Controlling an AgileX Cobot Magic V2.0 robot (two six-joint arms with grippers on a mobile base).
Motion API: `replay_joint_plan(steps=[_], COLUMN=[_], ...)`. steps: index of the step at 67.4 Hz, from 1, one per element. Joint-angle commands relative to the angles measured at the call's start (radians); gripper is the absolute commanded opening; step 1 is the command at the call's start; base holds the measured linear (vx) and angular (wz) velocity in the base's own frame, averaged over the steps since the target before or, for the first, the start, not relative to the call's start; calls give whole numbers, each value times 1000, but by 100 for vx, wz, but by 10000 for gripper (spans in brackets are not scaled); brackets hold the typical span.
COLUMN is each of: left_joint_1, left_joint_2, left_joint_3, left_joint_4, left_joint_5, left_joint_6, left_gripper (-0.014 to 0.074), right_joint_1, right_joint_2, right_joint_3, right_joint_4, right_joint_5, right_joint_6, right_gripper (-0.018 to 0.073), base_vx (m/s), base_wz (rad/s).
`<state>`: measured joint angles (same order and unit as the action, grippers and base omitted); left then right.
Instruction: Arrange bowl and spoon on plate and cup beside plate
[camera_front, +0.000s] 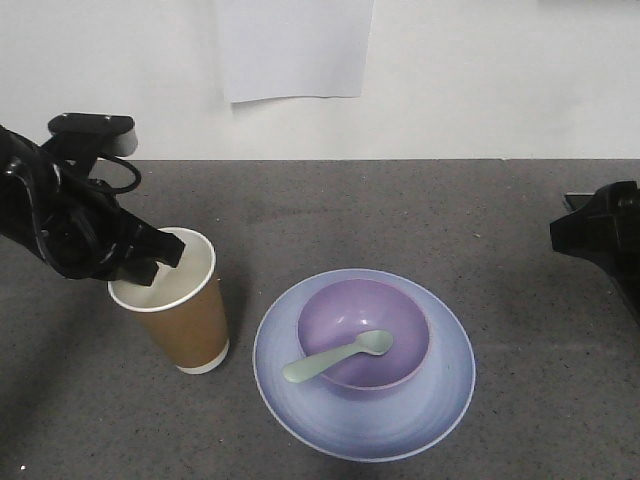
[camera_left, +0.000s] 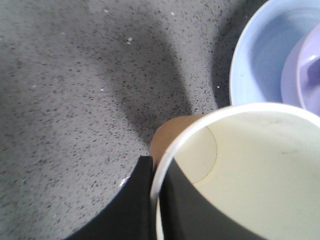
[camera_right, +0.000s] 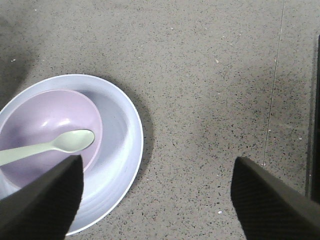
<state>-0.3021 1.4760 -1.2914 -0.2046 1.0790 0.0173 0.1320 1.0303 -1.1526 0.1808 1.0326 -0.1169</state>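
On the grey table (camera_front: 420, 210) the left gripper (camera_front: 152, 262) pinches the cup (camera_front: 180, 312) rim, one finger inside, just beside the plate (camera_front: 440, 400). Bowl (camera_front: 405, 325) sits on plate, spoon (camera_front: 335, 358) inside. Right gripper (camera_right: 155, 200) hangs wide open, holding nothing.

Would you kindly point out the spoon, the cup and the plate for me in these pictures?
spoon (camera_front: 338, 357): front-facing view, middle of its handle.
cup (camera_front: 187, 330): front-facing view, brown outer wall.
plate (camera_front: 452, 375): front-facing view, bare right part of its rim.
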Motion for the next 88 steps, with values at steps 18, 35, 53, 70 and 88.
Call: replay_joint_plan(steps=[18, 35, 53, 70, 88], left_joint_1=[-23, -23, -22, -22, -22], left_joint_2=[39, 40, 31, 29, -55], left_joint_3=[-24, -24, -26, -27, -27], left_joint_4=[-9, -13, -13, -13, -12], left_joint_5=[-48, -47, -56, -60, -92], left_joint_6=[2, 2, -1, -2, -9], left_gripper=[3, 68, 309, 479, 510], right_joint_1=[-8, -8, -8, -8, -8], right_joint_2=[-13, -13, -13, -13, -13], right_joint_3=[-22, -22, -22, -22, -22], right_joint_4=[7, 7, 7, 7, 7], right_joint_5=[-50, -50, -50, -50, -50], right_joint_6=[-6, -6, -6, -6, -1], right_gripper=[591, 591, 591, 591, 591], base_vx=[0, 0, 0, 0, 0], base_wz=[0, 0, 0, 0, 0])
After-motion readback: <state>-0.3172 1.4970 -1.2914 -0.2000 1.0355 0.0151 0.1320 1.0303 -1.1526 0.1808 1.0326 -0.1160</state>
